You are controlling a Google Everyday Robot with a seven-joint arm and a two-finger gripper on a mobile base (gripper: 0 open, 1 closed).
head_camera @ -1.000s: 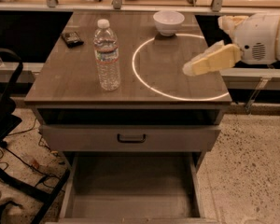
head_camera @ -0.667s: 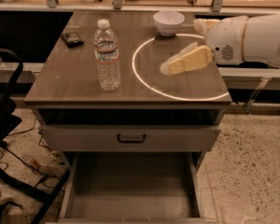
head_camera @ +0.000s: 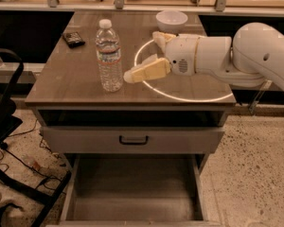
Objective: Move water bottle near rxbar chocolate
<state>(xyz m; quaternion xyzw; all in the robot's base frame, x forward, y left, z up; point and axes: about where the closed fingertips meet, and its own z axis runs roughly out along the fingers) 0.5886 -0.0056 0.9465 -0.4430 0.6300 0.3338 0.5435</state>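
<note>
The water bottle stands upright on the wooden tabletop, left of centre, clear with a white cap and a red-banded label. The rxbar chocolate lies flat near the table's far left edge, behind and to the left of the bottle. My gripper reaches in from the right, just right of the bottle at mid-height. It is open and empty. Its near cream finger points at the bottle and stops a little short of it.
A white bowl sits at the back of the table, behind my wrist. A bright ring of light lies on the table's right half. The bottom drawer below is pulled open. A black chair frame stands at the left.
My gripper and arm have moved left across the table, from the right edge to just beside the bottle. The bottle, bar and bowl have not moved.
</note>
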